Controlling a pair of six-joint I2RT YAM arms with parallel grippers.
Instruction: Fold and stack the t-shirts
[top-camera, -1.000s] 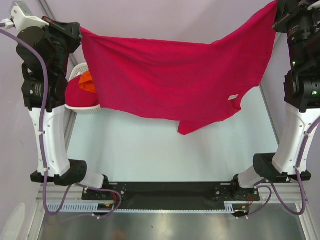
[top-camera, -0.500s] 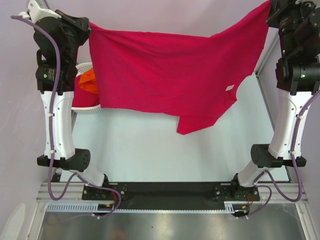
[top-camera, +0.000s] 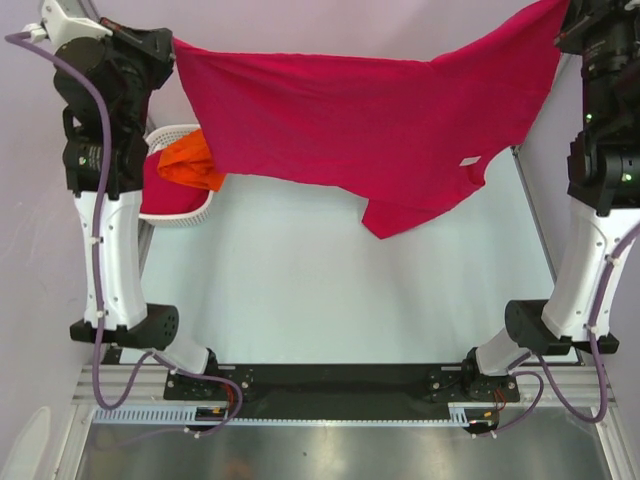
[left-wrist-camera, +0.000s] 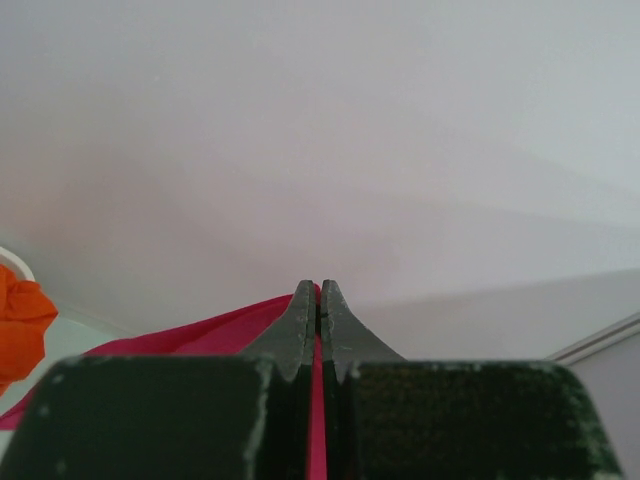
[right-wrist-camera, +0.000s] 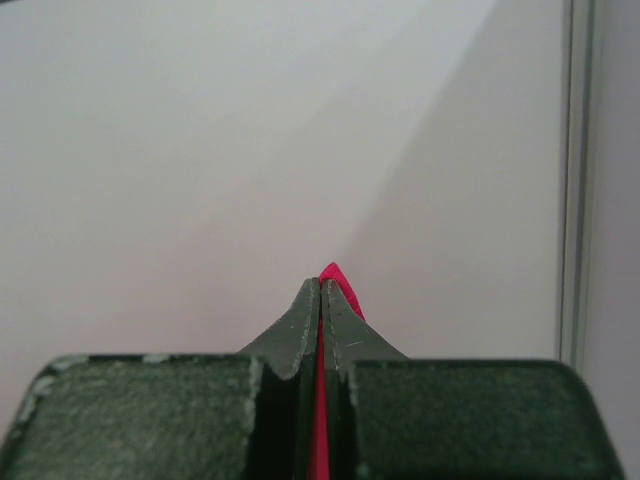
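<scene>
Both arms reach high, the left gripper (left-wrist-camera: 318, 297) and the right gripper (right-wrist-camera: 321, 290) each clamped shut on an opposite edge of the crimson t-shirt (top-camera: 340, 130), so it hangs spread above the table (top-camera: 300, 300), likely for laying flat, the orange t-shirt (top-camera: 188, 165) waiting in the basket (top-camera: 176, 130).

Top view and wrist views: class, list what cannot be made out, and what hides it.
White basket, top view: the held crimson t-shirt and left arm cover a little of its edge.
That t-shirt's full shape, wrist views: past the shut left hand and right hand, only a pinched sliver shows.
</scene>
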